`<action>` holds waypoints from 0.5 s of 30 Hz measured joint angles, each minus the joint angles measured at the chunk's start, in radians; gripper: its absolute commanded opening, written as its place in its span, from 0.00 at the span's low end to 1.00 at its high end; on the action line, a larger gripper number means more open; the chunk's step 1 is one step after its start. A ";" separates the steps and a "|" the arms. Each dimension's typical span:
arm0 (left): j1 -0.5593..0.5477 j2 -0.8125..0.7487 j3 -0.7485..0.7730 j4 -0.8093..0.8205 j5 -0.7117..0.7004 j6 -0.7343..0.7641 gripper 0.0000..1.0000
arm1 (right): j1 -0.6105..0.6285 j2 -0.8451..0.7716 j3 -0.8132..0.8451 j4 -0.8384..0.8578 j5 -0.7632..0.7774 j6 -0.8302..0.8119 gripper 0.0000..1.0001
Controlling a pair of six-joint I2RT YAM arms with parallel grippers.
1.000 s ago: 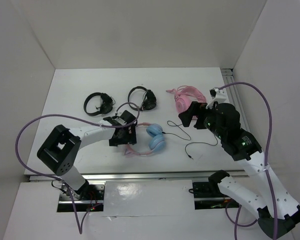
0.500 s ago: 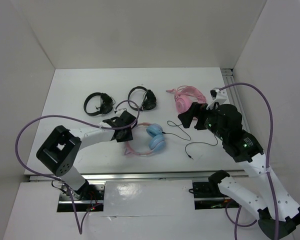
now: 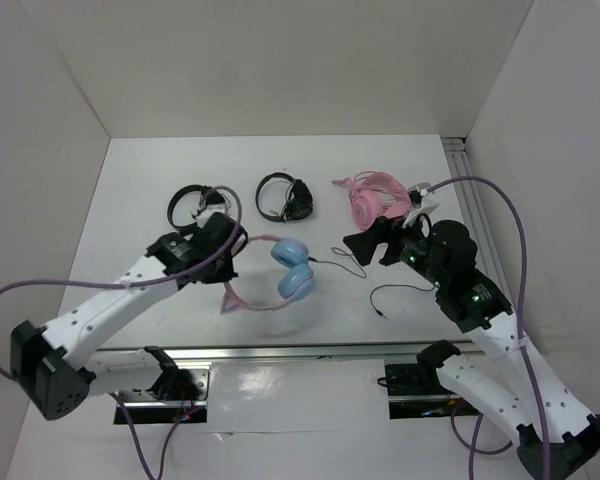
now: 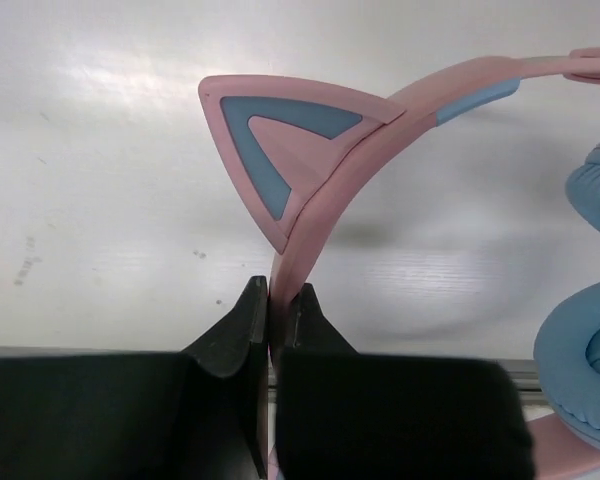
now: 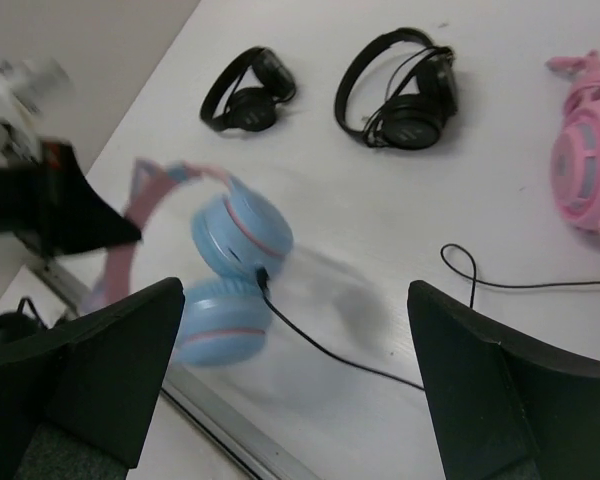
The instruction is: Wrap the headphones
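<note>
The headphones (image 3: 292, 268) have light blue ear cups (image 5: 230, 265) and a thin pink headband (image 4: 380, 120) with a cat ear. My left gripper (image 4: 278, 295) is shut on the headband just below the cat ear and holds it above the table at centre left (image 3: 230, 262). The ear cups look blurred in the right wrist view. The thin black cable (image 3: 355, 270) trails right across the table from a cup (image 5: 320, 345). My right gripper (image 3: 368, 240) hovers open over the cable, to the right of the cups, with nothing between its fingers (image 5: 295, 330).
Two black headphones (image 3: 195, 207) (image 3: 285, 197) lie at the back of the table, and all-pink headphones (image 3: 372, 195) lie at the back right. A metal rail (image 3: 300, 345) runs along the front edge. White walls close in the left, back and right.
My left gripper has shut on the pink headband and carried the headphones up and to the left. The right gripper has shifted slightly left, staying open.
</note>
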State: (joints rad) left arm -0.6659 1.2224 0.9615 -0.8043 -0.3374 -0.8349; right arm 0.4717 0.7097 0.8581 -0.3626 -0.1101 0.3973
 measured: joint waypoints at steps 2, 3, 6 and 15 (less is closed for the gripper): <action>0.001 -0.066 0.122 -0.102 -0.047 0.020 0.00 | 0.000 -0.022 -0.069 0.073 -0.071 -0.012 1.00; 0.002 -0.088 0.193 -0.149 -0.070 0.027 0.00 | 0.000 -0.031 -0.099 0.108 -0.104 -0.021 1.00; 0.010 -0.125 0.383 -0.250 -0.138 0.059 0.00 | 0.000 -0.058 -0.169 0.216 -0.219 -0.057 1.00; 0.100 -0.079 0.704 -0.502 -0.249 0.172 0.00 | 0.009 -0.057 -0.229 0.472 -0.349 -0.156 0.95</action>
State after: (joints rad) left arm -0.5663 1.1439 1.6657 -1.3067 -0.5869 -0.6628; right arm 0.4808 0.6529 0.6289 0.1089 -0.4587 0.2409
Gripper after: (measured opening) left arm 0.109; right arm 0.971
